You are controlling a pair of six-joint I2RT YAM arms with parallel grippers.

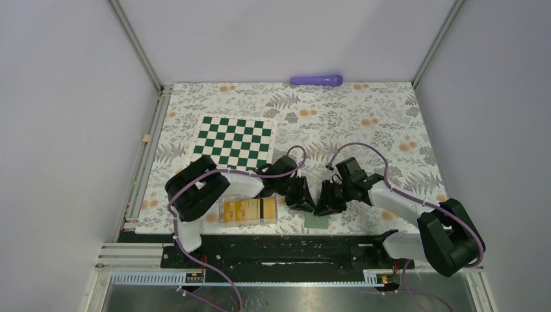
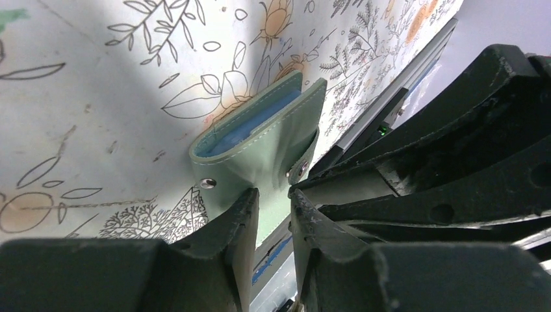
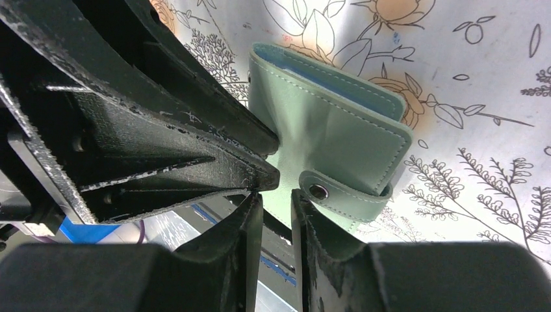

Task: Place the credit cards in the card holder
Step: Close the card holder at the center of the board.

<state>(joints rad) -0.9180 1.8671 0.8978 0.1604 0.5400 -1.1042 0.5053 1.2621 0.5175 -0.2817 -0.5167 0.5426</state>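
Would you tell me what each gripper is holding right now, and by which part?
The left gripper and right gripper are each part open over the card holder, with nothing between their fingers.

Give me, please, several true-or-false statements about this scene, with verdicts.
1. The left gripper and right gripper meet at the card holder. True.
2. The credit cards are inside the card holder. True: blue cards show in its opening.
3. The holder's snap is fastened. False: its two halves show apart.
4. The checkered board lies beyond the clear box. True.
5. The purple object rests on the board. False: it lies well beyond it.
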